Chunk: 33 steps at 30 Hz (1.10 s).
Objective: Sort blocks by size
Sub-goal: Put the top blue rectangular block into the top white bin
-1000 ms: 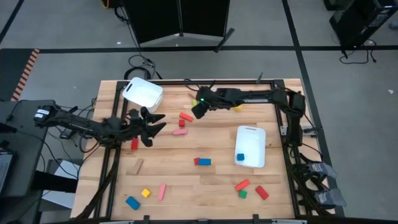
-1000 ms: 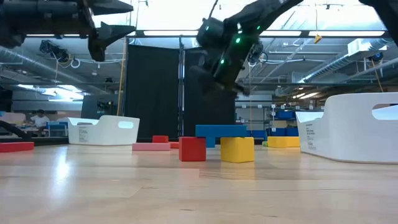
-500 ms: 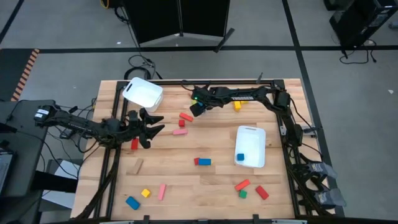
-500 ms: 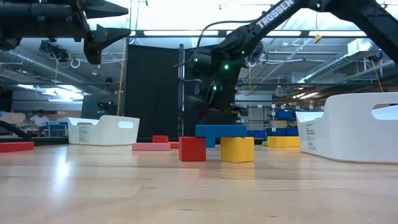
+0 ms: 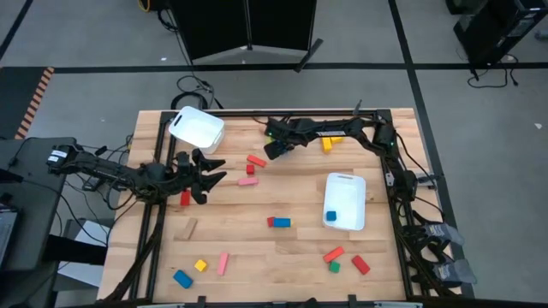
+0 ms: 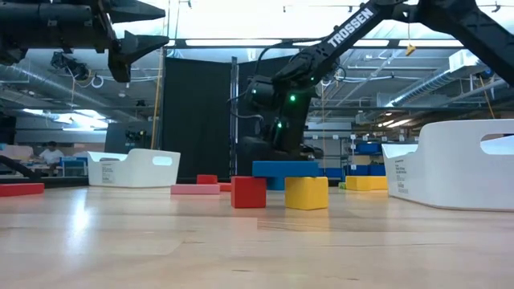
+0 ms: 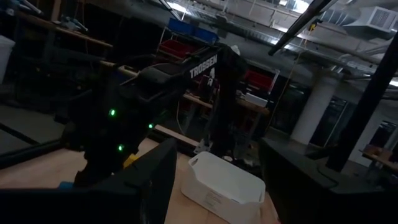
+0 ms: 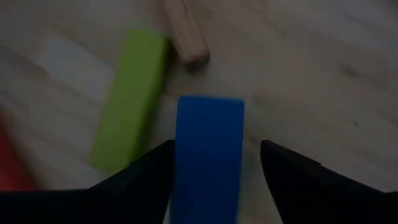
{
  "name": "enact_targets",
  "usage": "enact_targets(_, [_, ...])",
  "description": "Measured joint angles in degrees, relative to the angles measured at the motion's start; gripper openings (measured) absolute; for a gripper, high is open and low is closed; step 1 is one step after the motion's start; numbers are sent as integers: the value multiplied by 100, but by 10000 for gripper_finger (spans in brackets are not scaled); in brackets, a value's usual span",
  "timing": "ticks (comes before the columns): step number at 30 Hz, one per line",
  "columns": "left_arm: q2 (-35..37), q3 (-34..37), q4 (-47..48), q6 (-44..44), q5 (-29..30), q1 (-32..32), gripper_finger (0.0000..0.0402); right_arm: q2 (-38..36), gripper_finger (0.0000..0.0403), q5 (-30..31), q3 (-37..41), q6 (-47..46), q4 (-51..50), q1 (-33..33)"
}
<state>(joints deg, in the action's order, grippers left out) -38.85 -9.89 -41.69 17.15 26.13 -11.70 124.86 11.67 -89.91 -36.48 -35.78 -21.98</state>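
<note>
Right wrist view is giving the deciding relation: a blue bar (image 8: pixel 208 155) is lying on the wood directly between the two dark fingers (image 8: pixel 146 174), which are standing apart on either side of it, not touching it as far as can be told. Its long axis is running straight ahead from the wrist, so the fingers are flanking its long sides. A green bar (image 8: pixel 130 99) is lying just beside it, nearly parallel, and a plain wood block (image 8: pixel 185 34) is sitting just beyond, near the ends of both.

High view is placing the right gripper (image 5: pixel 276 145) low over the far middle of the table (image 5: pixel 282 265), with yellow blocks (image 5: pixel 328 144) near its forearm. My reading: closing across the blue bar is the move in hand, and the green neighbour is leaving little room for the finger on that side.

Left gripper (image 5: pixel 199 171) is hanging above the left side near a white bin (image 5: pixel 197 128), fingers spread, holding nothing; it is well apart from the blue bar, so the right arm is plainly the nearer. A second white bin (image 5: pixel 344 201) is sitting right of centre with a blue block (image 5: pixel 331 216) inside. Other blocks are scattered toward the near edge.

Writing: "TROSSEN" is showing in white on the right arm (image 6: pixel 353 28) in the low view, and again in the left wrist view.
</note>
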Motion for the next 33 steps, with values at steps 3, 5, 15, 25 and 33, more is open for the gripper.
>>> enact_targets(3, [0,0,-5,2,-15,0,234,52,196,-160,-5,78,31,-2])
enact_targets(5, [4,0,-18,2,-24,0,234,92,168,-224,-4,142,52,-2])
enact_targets(15, [303,-4,-96,115,-245,0,234,-112,144,-83,27,228,116,152])
enact_targets(25, [749,-59,97,41,-243,7,234,151,144,-448,-926,1154,2652,666])
enact_targets(33, [1151,-923,1534,-234,-243,7,225,1502,144,-565,-3054,1760,2991,730])
